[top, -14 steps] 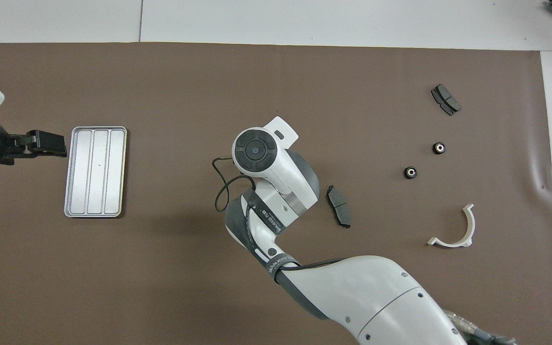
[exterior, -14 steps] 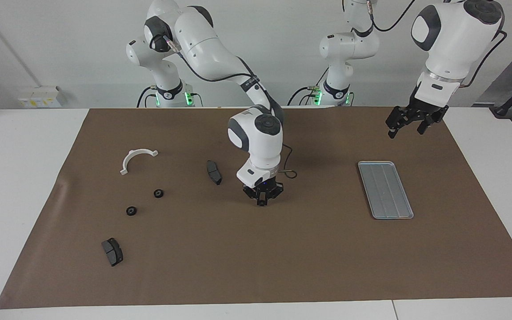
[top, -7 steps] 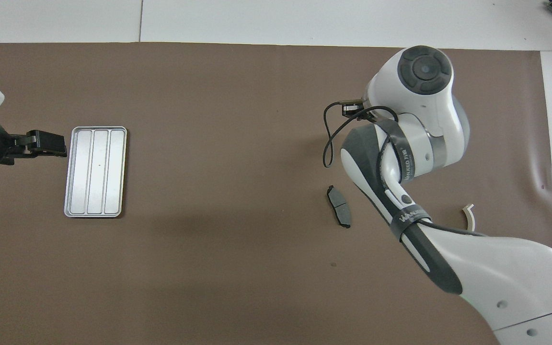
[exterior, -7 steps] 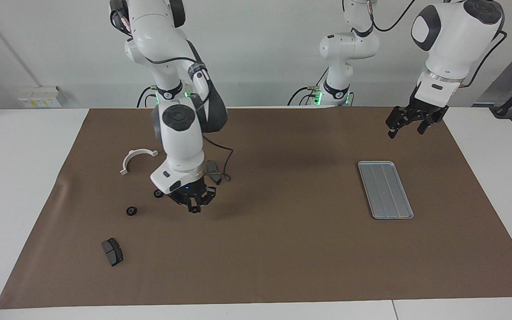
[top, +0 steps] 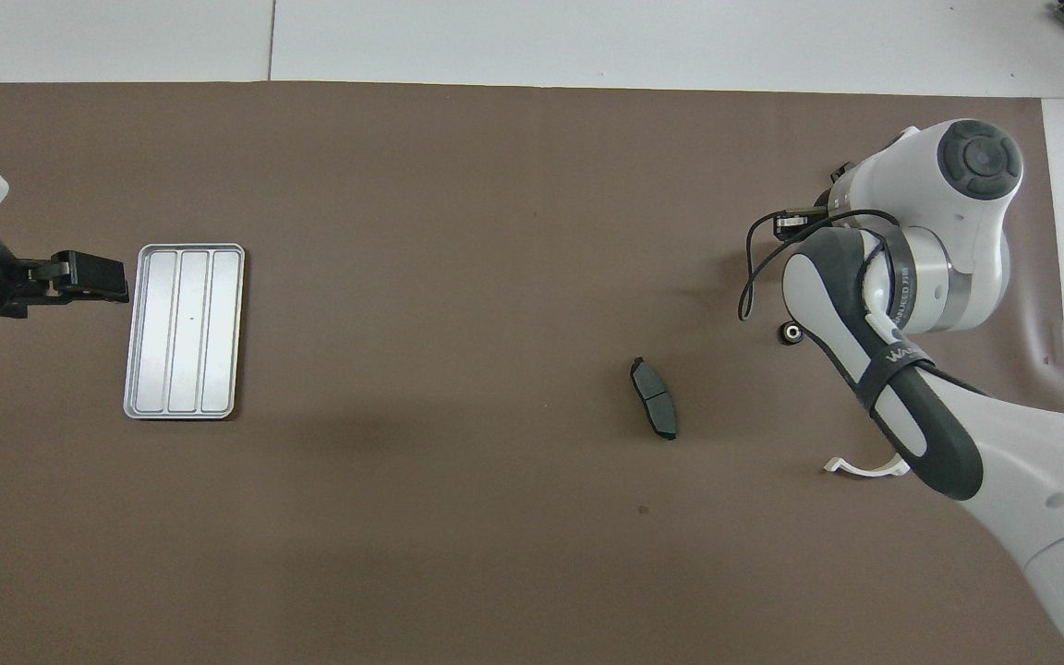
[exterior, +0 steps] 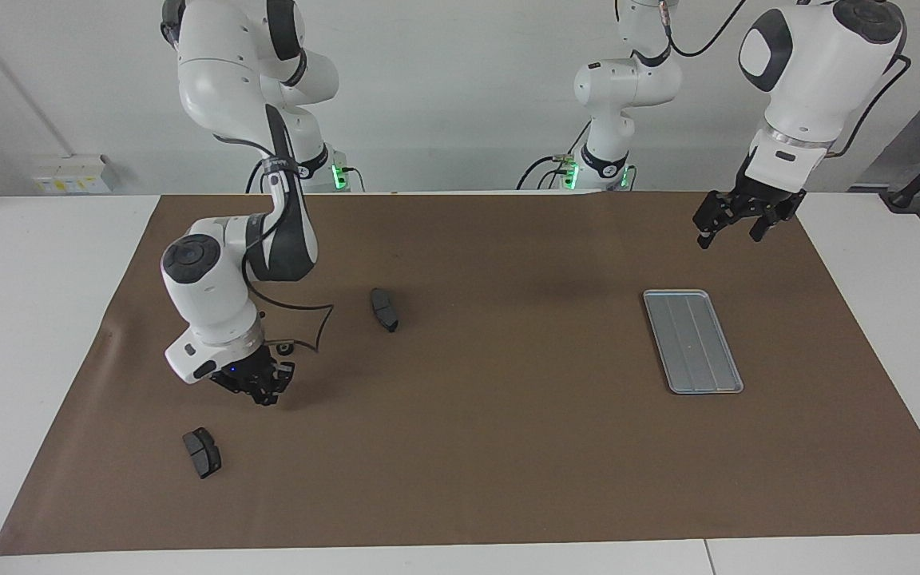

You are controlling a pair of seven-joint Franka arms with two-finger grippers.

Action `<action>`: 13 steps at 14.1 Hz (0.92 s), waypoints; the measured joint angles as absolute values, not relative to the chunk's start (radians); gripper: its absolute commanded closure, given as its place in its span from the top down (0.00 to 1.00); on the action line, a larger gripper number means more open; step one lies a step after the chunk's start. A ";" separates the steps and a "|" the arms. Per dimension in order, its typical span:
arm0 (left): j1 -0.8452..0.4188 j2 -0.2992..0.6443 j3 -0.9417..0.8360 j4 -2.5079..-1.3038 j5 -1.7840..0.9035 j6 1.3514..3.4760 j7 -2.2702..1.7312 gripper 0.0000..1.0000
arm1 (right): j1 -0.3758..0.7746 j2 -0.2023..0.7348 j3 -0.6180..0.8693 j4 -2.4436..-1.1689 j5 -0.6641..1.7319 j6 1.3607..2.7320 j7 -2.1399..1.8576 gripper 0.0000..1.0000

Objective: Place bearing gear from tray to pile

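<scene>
The silver tray [exterior: 693, 341] [top: 183, 330] lies bare toward the left arm's end of the table. At the other end is the pile. It has one dark brake pad [exterior: 384, 309] [top: 654, 397], a second pad [exterior: 202, 452] and a white half-ring bracket [top: 864, 469] mostly under the right arm. One small black bearing gear [exterior: 285, 347] [top: 788, 332] peeks out beside that arm. My right gripper [exterior: 263, 396] hangs low over the pile with its fingertips a little apart. I cannot see anything between them. My left gripper [exterior: 728, 234] [top: 89, 277] waits open in the air beside the tray.
A brown mat [exterior: 508, 447] covers the table, with white tabletop [exterior: 37, 335] around it. The right arm's cable [exterior: 312, 327] loops out over the mat near the gear.
The right arm has swung from the middle of the table to the pile end, its gripper staying a little open. It now covers one gear and most of the bracket. The left arm has not moved.
</scene>
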State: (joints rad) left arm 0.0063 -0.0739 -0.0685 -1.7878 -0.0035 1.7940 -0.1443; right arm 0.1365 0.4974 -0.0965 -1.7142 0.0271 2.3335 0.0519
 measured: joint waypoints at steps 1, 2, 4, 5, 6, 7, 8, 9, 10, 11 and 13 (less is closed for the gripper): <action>0.006 -0.074 -0.068 -1.788 -0.004 1.794 -0.144 1.00 | 0.137 0.509 -0.095 -1.728 0.027 2.355 0.051 0.00; 0.006 -0.074 -0.068 -1.788 -0.004 1.794 -0.144 1.00 | 0.137 0.514 -0.094 -1.733 0.027 2.362 0.051 0.00; 0.006 -0.074 -0.068 -1.788 -0.004 1.794 -0.144 1.00 | 0.137 0.515 -0.092 -1.736 0.027 2.363 0.051 0.46; 0.006 -0.074 -0.068 -1.788 -0.004 1.794 -0.144 1.00 | 0.137 0.515 -0.092 -1.739 0.027 2.364 0.051 0.99; 0.006 -0.074 -0.068 -1.788 -0.004 1.794 -0.144 1.00 | 0.137 0.515 -0.092 -1.741 0.028 2.364 0.051 1.00; 0.006 -0.074 -0.068 -1.788 -0.004 1.794 -0.144 1.00 | 0.137 0.515 -0.092 -1.742 0.028 2.366 0.051 1.00; 0.006 -0.074 -0.068 -1.788 -0.004 1.794 -0.144 1.00 | 0.137 0.514 -0.092 -1.742 0.028 2.372 0.051 1.00; 0.006 -0.074 -0.068 -1.788 -0.004 1.794 -0.144 1.00 | 0.137 0.509 -0.092 -1.741 0.028 2.376 0.051 1.00; 0.006 -0.074 -0.068 -1.788 -0.004 1.794 -0.144 1.00 | 0.137 0.500 -0.092 -1.739 0.028 2.376 0.051 1.00; 0.006 -0.074 -0.068 -1.788 -0.004 1.794 -0.144 1.00 | 0.137 0.486 -0.092 -1.736 0.028 2.376 0.051 1.00; 0.006 -0.074 -0.068 -1.788 -0.004 1.794 -0.144 1.00 | 0.137 0.439 -0.095 -1.732 0.028 2.353 0.051 1.00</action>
